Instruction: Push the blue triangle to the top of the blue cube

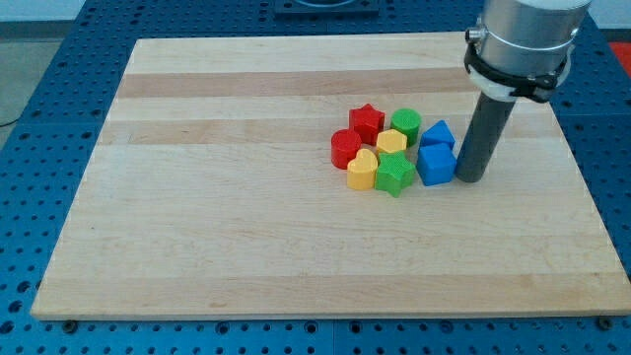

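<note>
In the camera view, my tip (469, 179) (a bare rod, no jaws to open or close) rests on the wooden tabletop (227, 227) just right of the blue cube (436, 165), with the blue triangle (438, 134) already touching its far side, so the task looks nearly finished.

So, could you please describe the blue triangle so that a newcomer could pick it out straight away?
On the wooden board, find the cluster of coloured blocks right of centre. The blue triangle sits at its right edge, directly above the blue cube, left of my tip. It alone is blue with a peaked top.
</note>
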You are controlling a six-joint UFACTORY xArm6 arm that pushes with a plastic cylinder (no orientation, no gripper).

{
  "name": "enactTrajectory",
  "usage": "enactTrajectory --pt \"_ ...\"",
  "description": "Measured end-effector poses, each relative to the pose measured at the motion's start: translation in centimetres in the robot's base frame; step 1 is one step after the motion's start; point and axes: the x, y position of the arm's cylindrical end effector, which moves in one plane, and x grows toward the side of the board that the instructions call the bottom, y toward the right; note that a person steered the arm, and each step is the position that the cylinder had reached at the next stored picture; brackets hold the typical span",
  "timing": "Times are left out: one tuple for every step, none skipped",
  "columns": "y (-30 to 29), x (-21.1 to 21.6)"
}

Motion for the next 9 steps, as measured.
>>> enactTrajectory --pt "-0.8 0.0" --pt "-0.4 0.0" --pt "3.8 -0.1" --pt "7.3 -1.5" --pt "7.1 -4.0" --pt "4.4 -4.7" --pt "2.6 -4.7" --pt "1.2 -4.8" --pt "-0.4 -4.8"
